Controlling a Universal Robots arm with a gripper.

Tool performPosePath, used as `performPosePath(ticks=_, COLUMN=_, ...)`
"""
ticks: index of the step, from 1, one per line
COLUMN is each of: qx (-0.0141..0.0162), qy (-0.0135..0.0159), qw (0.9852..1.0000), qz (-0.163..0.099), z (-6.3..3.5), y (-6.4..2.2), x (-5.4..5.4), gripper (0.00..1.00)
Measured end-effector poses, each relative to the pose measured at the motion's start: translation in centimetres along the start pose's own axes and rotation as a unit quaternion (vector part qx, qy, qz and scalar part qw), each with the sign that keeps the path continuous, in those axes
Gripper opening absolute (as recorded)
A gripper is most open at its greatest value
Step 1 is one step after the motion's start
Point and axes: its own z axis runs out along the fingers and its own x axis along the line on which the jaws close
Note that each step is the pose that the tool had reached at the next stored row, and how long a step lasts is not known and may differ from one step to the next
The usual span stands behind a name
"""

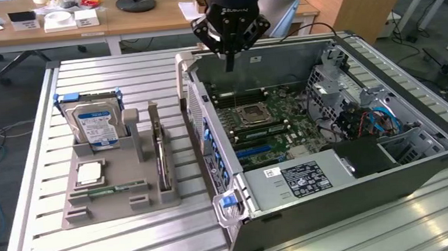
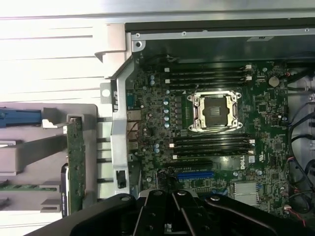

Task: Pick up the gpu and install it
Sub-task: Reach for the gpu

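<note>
Overhead, tool (image 1: 228, 65) pinched together above case (image 1: 383, 180); gpu (image 1: 160, 155) edge-on, base hidden in holder (image 1: 112, 207).

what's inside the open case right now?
Motherboard with CPU socket, memory slots, blue slot; cables by the drive cage. GPU stands outside, in the tray. Labelled box and black cover hide what's beneath.

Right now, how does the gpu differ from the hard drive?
The gpu stands edge-on, a thin dark card; the hard drive shows a broad silver face with a blue-white label. The gpu sits nearer the computer case; the hard drive farther off. Both stand in the grey holder.
</note>
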Motion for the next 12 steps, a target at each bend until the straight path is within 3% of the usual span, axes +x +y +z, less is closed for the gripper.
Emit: performPosePath(ticks=12, qx=-0.0007, qy=0.0000, qw=1.0000, qz=0.000, z=-0.05, y=-0.26, x=3.5, gripper=0.11)
